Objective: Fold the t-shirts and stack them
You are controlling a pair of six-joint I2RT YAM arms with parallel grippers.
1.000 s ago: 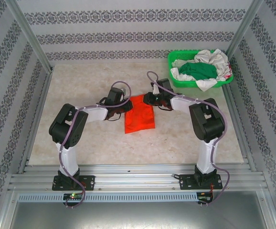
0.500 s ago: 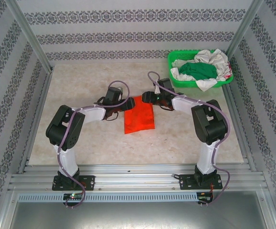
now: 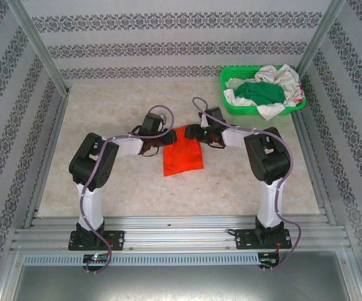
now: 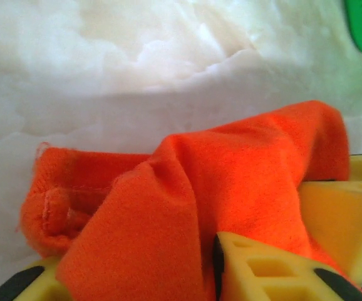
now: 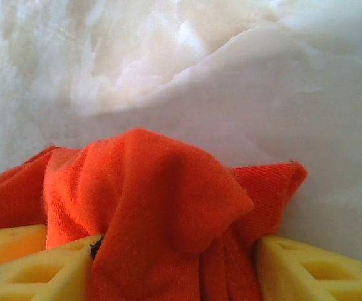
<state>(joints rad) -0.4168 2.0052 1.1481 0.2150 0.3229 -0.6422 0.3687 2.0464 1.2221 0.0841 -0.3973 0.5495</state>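
Shirt (image 3: 183, 157) cloth sits between both sets of fingers again after a brief release. Left gripper (image 3: 167, 137) is closing on its far edge. Right gripper (image 3: 191, 133) stands wider around a bunch, and I cannot tell whether it grips. Folded, the garment lies mid-frame, so another fold looks likely.

I look down on a beige marbled tabletop (image 3: 106, 182) under soft, even light. White wall panels with grey ornamental bands (image 3: 181, 44) close it in at nine, twelve and three o'clock. Slanted aluminium corner posts (image 3: 34, 50) rise at ten and two o'clock. At six o'clock run ribbed aluminium rails (image 3: 181, 235), and nearer me lies a dull grey metal sheet (image 3: 181, 282).
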